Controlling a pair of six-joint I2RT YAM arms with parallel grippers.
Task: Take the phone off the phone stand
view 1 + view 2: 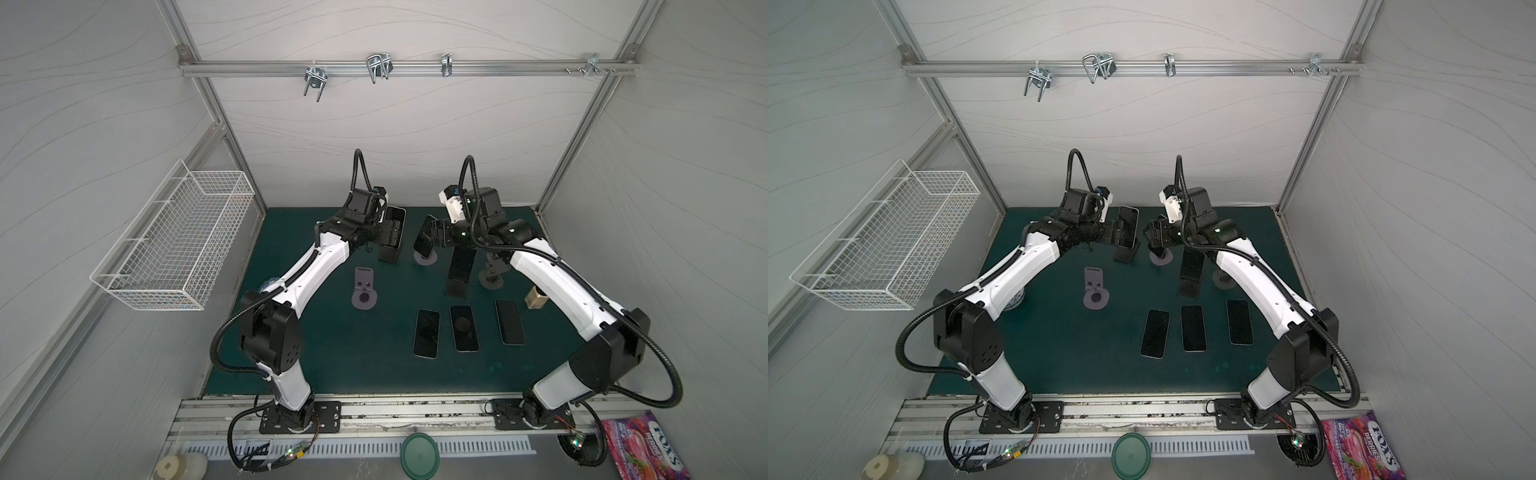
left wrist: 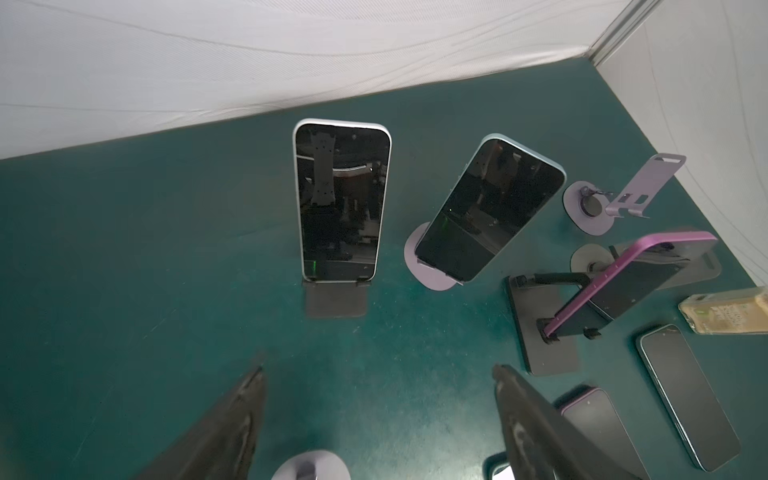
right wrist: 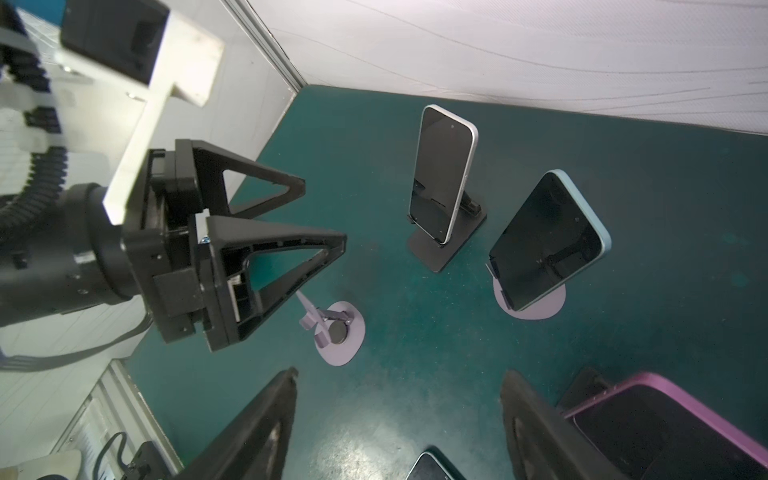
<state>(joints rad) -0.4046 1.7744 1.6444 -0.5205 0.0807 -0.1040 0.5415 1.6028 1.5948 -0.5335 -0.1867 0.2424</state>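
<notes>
Far left, a wire basket [image 1: 174, 241] hangs on the side wall. My left gripper [image 2: 378, 370] hangs over the green mat [image 1: 332, 361] with its jaws spread and nothing between them, pointed at the white-edged phone [image 2: 343, 199]. That phone stands nearly upright on its black stand [image 2: 336, 300], bottom edge in the lip. It's ahead of my fingertips and not touching them. Closer to the front, an empty lilac stand [image 1: 365, 291] sits on its own. Next over, a blue-edged phone [image 2: 490, 208] leans back on a round lilac stand [image 2: 428, 276]. My right gripper [image 3: 399, 374] is up near that one, also wide open and holding nothing. Just right of it, a purple phone [image 2: 623, 282] leans on a second black stand [image 2: 544, 353]. In front of those, a row of three phones [image 1: 464, 328] lies flat on the mat, and a small tan box [image 1: 536, 299] sits by my right arm.
</notes>
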